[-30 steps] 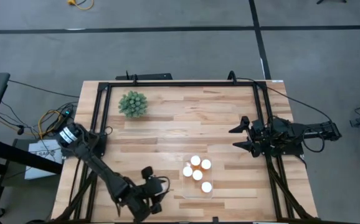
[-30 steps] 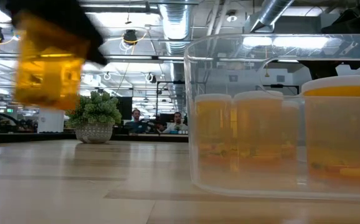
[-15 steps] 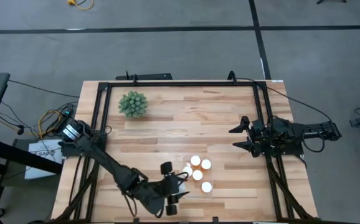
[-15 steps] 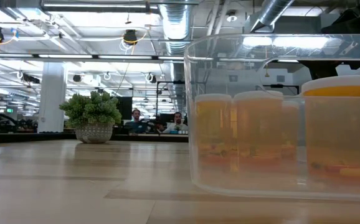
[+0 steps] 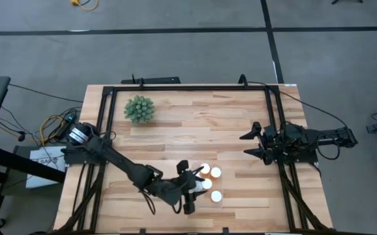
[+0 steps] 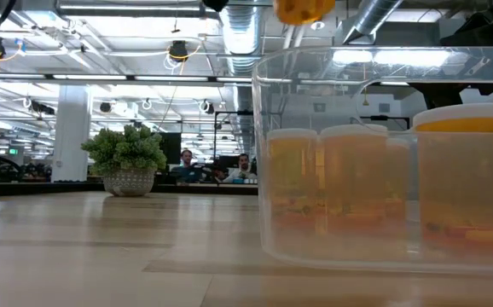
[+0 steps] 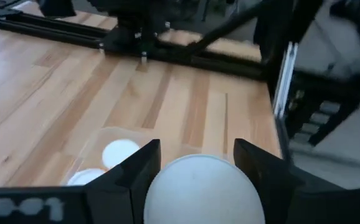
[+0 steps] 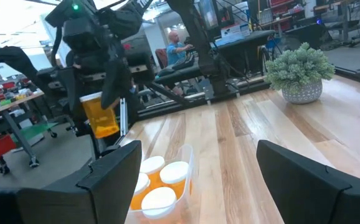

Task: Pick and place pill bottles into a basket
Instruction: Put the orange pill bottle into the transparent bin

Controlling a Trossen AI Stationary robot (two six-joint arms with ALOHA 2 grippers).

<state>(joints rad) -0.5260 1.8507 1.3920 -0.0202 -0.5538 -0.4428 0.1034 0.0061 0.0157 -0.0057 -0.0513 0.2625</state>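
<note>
Left gripper [image 5: 190, 185] clamped on pill bottle [image 8: 100, 114], hovering above near-left end of basket [image 6: 383, 153]. Bottle upright, cap up, long axis vertical; open slot directly below. Five bottles [image 5: 206, 183] already in basket. Left arm nearer by far. Right gripper [image 5: 251, 144] parked well apart at right table edge, fingers spread, empty. No readable labels or writing.
</note>
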